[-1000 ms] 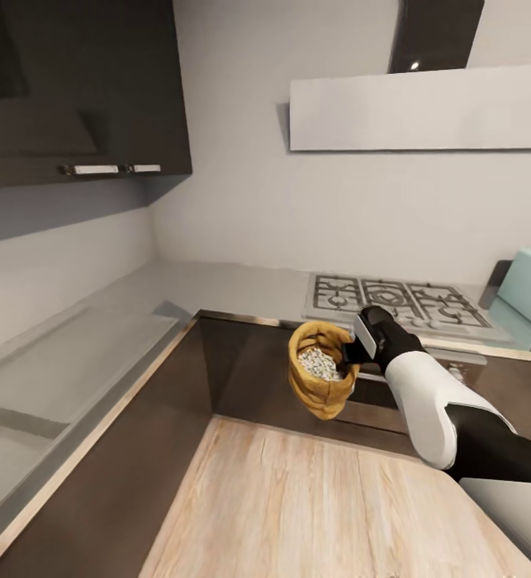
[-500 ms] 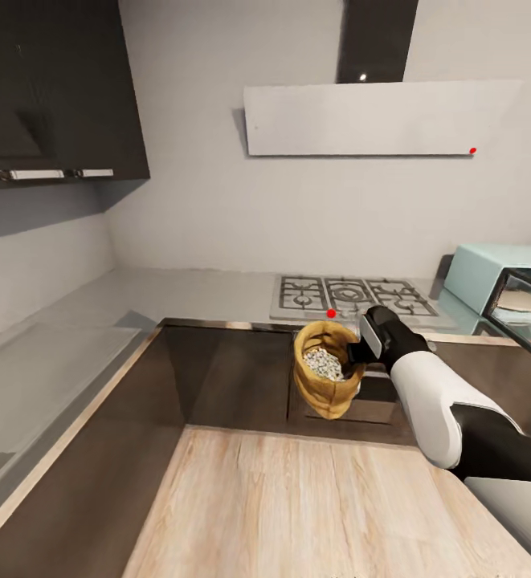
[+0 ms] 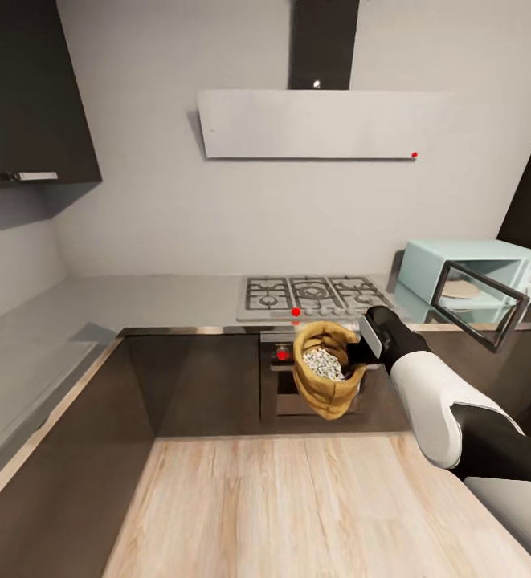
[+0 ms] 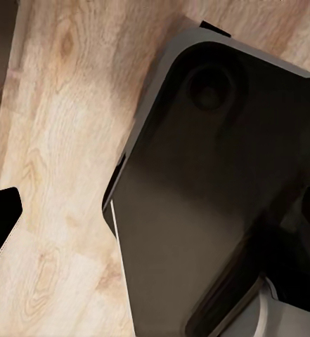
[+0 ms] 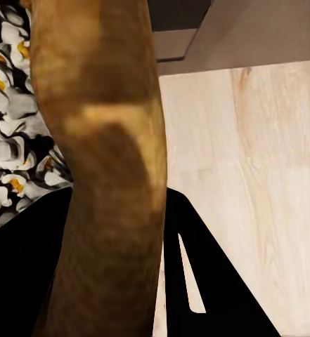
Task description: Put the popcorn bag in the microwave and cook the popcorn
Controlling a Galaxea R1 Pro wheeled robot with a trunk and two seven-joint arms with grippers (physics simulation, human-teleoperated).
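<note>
In the head view my right gripper [image 3: 357, 352] is shut on the rolled rim of the mustard-tan popcorn bag [image 3: 323, 392], which hangs in the air in front of the lower cabinets. Whitish-grey popcorn [image 3: 323, 363] fills its open top. The right wrist view shows the bag's rim [image 5: 105, 140] close up between my dark fingers [image 5: 211, 288], with kernels [image 5: 10, 154] beside it. The mint-blue microwave [image 3: 490, 263] stands on the silver-grey countertop [image 3: 153, 293] at the right, its dark glass door [image 3: 480, 305] swung open. One dark fingertip [image 4: 0, 217] of my left gripper shows over the wood floor.
A steel gas hob [image 3: 309, 292] lies in the countertop behind the bag, with a built-in oven [image 3: 279, 389] below it and a grey hood [image 3: 305, 123] above. Dark cabinets [image 3: 193, 381] line the corner. Pale wood floor [image 3: 281, 506] spreads below. My dark base [image 4: 218, 196] shows beside the left arm.
The camera has turned right: the hob and corner slid left in the picture and the open microwave came fully into view. The bag stays held in my right gripper.
</note>
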